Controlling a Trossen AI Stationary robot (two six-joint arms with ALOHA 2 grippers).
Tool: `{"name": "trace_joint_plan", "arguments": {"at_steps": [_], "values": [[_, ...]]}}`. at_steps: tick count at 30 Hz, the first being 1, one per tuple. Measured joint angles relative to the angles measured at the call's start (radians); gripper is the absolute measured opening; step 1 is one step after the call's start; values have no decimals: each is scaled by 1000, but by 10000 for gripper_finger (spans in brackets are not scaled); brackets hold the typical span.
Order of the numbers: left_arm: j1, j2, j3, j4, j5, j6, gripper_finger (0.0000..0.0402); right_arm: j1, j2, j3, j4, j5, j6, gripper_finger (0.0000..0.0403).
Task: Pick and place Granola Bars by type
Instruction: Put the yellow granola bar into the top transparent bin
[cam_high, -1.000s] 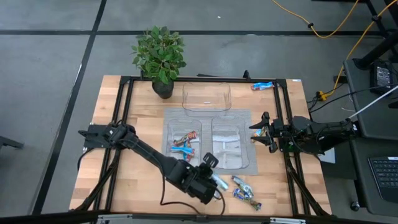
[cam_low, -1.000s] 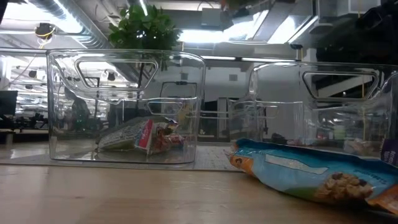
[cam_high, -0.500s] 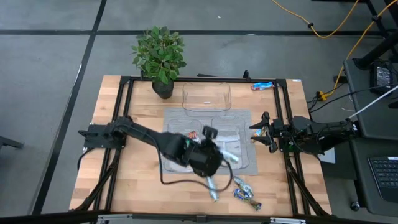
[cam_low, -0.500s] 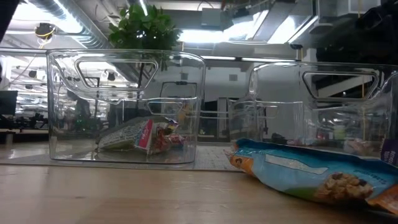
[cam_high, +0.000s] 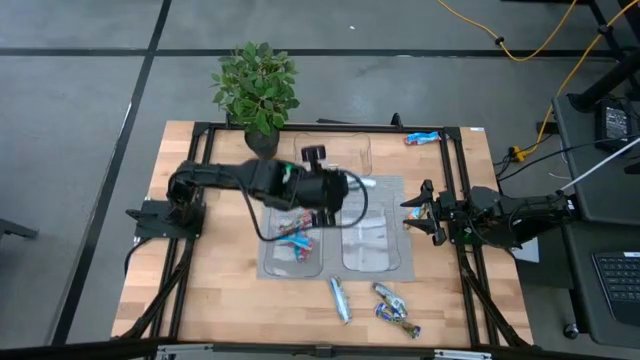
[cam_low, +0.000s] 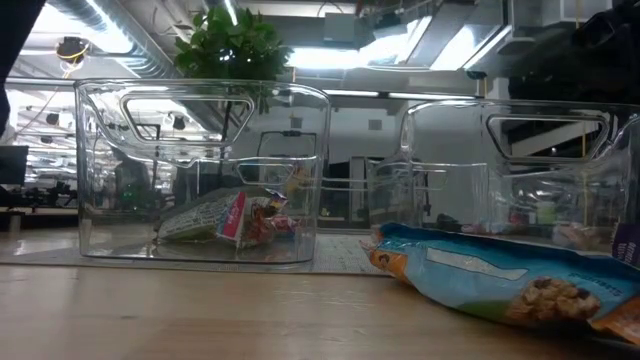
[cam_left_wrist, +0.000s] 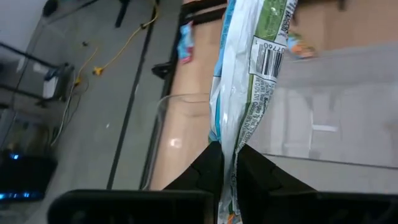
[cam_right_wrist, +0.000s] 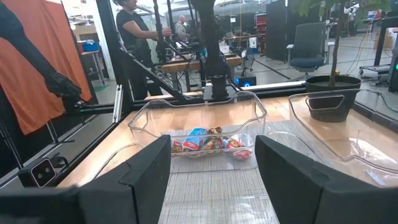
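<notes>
My left gripper (cam_high: 350, 186) hovers over the grey mat between the far clear tray (cam_high: 332, 156) and the right tray (cam_high: 376, 238), shut on a pale silvery-green granola bar (cam_high: 367, 183). In the left wrist view that bar (cam_left_wrist: 255, 62) shows a barcode. The left tray (cam_high: 294, 232) holds blue-and-red bars (cam_high: 296, 238), and the right tray is empty. Loose on the wood near the near edge lie one pale bar (cam_high: 340, 299) and dark blue bars (cam_high: 392, 305). My right gripper (cam_high: 414, 212) waits open at the right edge. My left gripper pinches the pale bar between its two fingers (cam_left_wrist: 208, 168) at one end of the wrapper (cam_left_wrist: 229, 146). The fingers come at a slant from the table's left, along the bar. The bar is lifted clear and sticks out past the fingertips toward the right.
A potted plant (cam_high: 256, 92) stands at the far edge beside the far tray. One blue bar (cam_high: 422, 138) lies at the far right corner. In the low view a blue bar (cam_low: 500, 280) lies in front of the trays. Bare wood shows left of the mat.
My left gripper has risen from the loose bars near the near edge and swung toward the far edge, over the trays, carrying the pale bar lifted clear. Another pale bar has stayed on the wood by the near edge. My right arm has kept still.
</notes>
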Motion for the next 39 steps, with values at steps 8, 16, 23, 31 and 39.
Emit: {"name": "trace_joint_plan", "arguments": {"at_steps": [8,16,23,31,39], "values": [[109,-29,0,-22,-8,-23,24,0,0,0,0,0,-2,236],[241,-34,0,-138,-19,-59,21,0,0,0,0,0,0,236],[360,-34,0,-153,11,30,22,0,0,0,0,0,0,236],[479,-34,-20,-76,155,164,23,0,0,0,0,0,0,236],[531,-33,-80,56,249,265,22,0,0,0,0,0,-1,236]]}}
